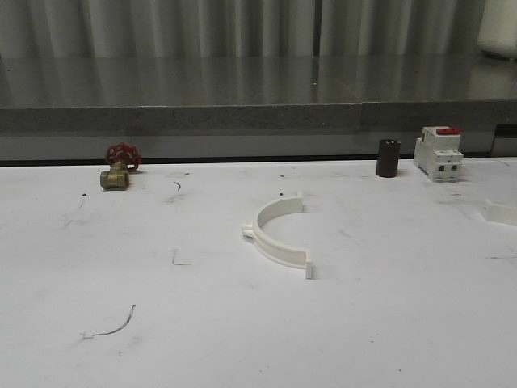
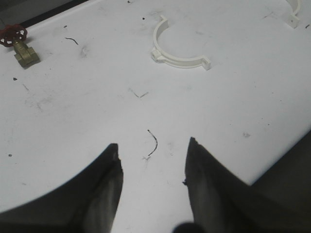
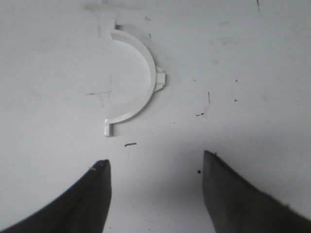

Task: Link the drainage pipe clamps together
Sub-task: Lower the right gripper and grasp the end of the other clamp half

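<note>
One cream-white drainage pipe clamp lies flat at the middle of the white table, with its open side facing right and away. A second clamp pokes in at the right edge, mostly cut off. In the left wrist view the middle clamp lies well ahead of my left gripper, and the other clamp sits at the frame's corner. My left gripper is open over bare table. My right gripper is also open, with a clamp just beyond its fingertips. Nothing sits between either pair of fingers.
A brass valve with a red handwheel stands at the back left. A black cylinder and a white circuit breaker with a red top stand at the back right. A grey ledge runs behind the table.
</note>
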You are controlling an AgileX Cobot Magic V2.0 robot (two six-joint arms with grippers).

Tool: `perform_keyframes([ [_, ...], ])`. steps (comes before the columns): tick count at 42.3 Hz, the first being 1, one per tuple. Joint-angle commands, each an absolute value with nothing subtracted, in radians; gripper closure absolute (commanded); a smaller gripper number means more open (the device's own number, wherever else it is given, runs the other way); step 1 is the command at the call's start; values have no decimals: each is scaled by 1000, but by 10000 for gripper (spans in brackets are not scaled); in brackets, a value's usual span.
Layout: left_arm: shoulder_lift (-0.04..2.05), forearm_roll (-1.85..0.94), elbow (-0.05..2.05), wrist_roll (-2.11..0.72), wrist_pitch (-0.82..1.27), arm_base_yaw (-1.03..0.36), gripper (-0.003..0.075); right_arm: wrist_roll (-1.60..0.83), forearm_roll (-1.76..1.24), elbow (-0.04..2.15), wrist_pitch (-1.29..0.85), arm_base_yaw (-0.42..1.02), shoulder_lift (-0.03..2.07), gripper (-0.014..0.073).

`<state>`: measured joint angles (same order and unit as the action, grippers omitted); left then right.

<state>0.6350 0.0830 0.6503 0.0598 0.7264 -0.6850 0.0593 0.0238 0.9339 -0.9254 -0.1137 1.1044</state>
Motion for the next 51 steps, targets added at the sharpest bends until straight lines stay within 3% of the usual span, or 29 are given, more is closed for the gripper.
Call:
perform_keyframes([
  [1, 636, 80, 676, 59, 658, -684, 417, 0, -31, 1014, -930, -146, 1193, 146],
  [21, 636, 80, 676, 59, 657, -684, 417, -33, -28, 1175, -872, -152, 1603, 146],
  [51, 636, 80, 676, 59, 657, -684, 418, -33, -27, 1180, -725, -152, 1818, 152],
])
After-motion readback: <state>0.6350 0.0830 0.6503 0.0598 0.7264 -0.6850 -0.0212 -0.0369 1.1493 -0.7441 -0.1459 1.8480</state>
